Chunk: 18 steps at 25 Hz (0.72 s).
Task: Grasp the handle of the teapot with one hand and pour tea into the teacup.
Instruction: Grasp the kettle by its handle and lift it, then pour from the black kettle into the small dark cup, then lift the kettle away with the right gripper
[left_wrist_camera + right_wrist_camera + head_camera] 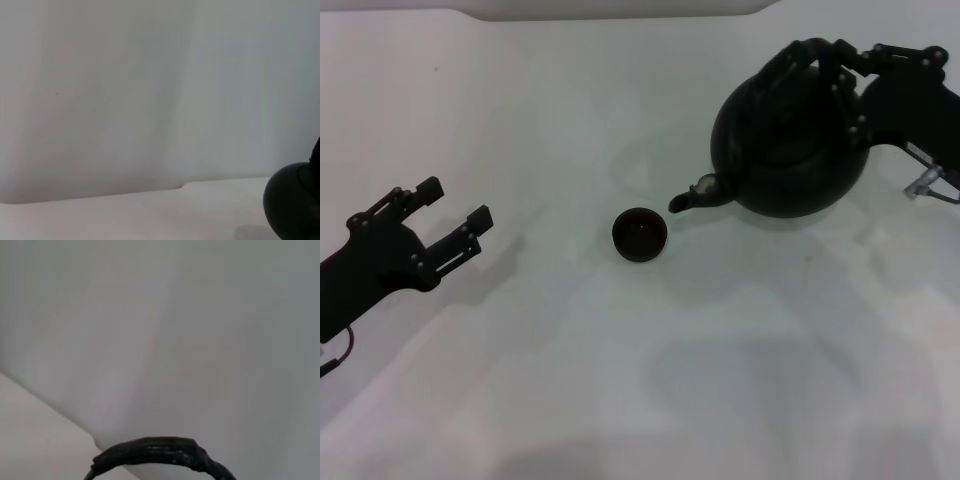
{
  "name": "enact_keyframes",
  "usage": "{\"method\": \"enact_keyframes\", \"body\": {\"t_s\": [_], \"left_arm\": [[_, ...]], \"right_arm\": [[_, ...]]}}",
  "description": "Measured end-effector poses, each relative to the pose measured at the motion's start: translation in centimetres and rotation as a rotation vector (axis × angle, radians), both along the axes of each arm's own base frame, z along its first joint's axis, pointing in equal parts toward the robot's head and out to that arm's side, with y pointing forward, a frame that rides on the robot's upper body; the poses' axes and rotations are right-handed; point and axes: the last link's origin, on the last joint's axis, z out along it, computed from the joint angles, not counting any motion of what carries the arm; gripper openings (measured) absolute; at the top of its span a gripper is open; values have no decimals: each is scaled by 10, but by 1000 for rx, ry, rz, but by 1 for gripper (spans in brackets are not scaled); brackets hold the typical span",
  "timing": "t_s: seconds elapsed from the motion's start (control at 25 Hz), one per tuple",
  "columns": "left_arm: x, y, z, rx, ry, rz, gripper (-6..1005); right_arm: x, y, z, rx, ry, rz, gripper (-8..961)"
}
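Right claw [835,62] around handle [798,58].

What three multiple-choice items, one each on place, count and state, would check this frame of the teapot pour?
1. Where is the teacup?
A. just off the spout tip of the teapot
B. behind the teapot
C. beside the left gripper

2. How many cups are on the table?
A. one
B. two
C. three

3. How is the left gripper?
A. shut on the cup
B. open, holding nothing
C. clamped on the teapot

Answers: 1 A, the cup sits just beyond and below the spout. 2 A, only one cup is visible. 3 B, its fingers are spread apart over bare table, while the right gripper is at the handle.
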Motion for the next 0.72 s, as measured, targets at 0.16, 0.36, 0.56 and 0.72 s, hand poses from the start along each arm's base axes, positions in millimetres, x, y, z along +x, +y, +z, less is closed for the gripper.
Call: {"method": "enact_keyframes", "body": {"t_s": [0.16, 0.36, 0.56, 0.72], "left_arm": [[-8, -4, -1, 25, 6, 19, 773], [-22, -11, 0, 90, 26, 61, 774], [-32, -18, 0, 123, 42, 93, 774], [-39, -24, 0, 137, 42, 126, 774]], "right_arm": [[-11, 3, -7, 11, -75, 24, 112], [-23, 5, -13, 16, -124, 52, 110], [-28, 5, -16, 14, -144, 64, 108], [-29, 5, -19, 19, -178, 76, 110]]}}
